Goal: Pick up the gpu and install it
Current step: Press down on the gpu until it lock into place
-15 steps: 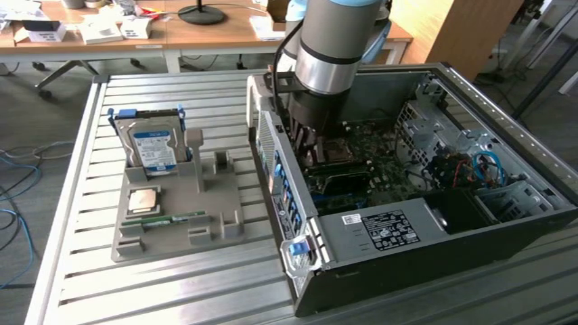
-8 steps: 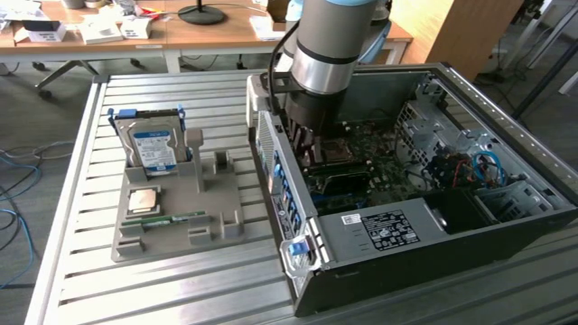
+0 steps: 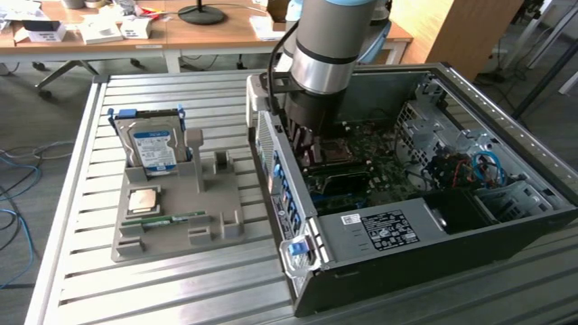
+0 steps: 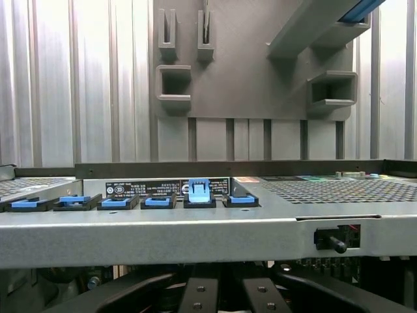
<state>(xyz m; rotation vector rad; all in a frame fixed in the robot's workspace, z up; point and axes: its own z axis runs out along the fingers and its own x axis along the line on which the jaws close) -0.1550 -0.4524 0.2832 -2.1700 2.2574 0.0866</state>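
The near corner of the open computer case (image 3: 424,277) is sitting closest, on a table (image 3: 135,291) made of shiny metal slats. The arm is reaching down into the case, and the gripper (image 3: 310,132) is hanging low over the green board inside, at the far end. Its fingers are pressed together. I cannot tell if they are pinching the gpu, because the card is hidden under the arm. The tall slot in the grey holder (image 3: 172,240), on the exterior view's left, is standing empty, so I think the gpu is in the case with the gripper. The hard drive (image 3: 153,149) and the memory stick (image 3: 167,220) are resting in the holder. I think the gpu is light, thin and stiff, and easy to break. It is best to hold it by its bare top edge, not by its small parts. Far behind, wooden desks (image 3: 181,34) are standing in an office room.
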